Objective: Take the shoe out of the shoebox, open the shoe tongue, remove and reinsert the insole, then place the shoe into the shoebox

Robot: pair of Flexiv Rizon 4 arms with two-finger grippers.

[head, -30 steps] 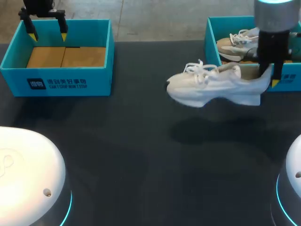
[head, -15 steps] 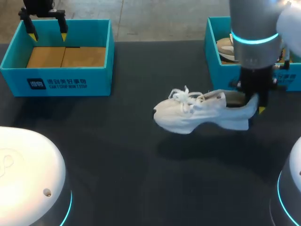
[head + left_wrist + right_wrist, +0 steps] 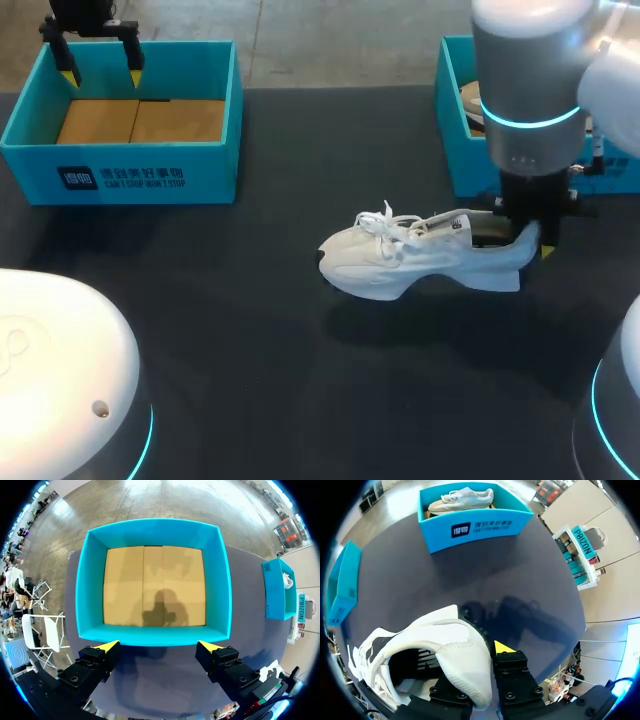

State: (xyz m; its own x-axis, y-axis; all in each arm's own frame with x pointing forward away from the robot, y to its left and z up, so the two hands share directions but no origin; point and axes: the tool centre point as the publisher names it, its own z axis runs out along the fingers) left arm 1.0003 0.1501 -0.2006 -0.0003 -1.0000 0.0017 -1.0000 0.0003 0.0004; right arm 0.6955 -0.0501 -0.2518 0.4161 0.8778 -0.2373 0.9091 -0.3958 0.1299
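The table (image 3: 250, 350) has an empty shoebox (image 3: 120, 175) on my left and the other shoebox (image 3: 475, 527), with a second shoe (image 3: 462, 497) inside, on my right. The white shoe (image 3: 400, 265) is out, low over the middle. My right gripper (image 3: 530, 245) pinches its heel. My left gripper (image 3: 159, 647) hangs wide over the empty shoebox, holding nothing. I think the taking-out step is nearly done. Next I must rest the shoe flat, then open the tongue
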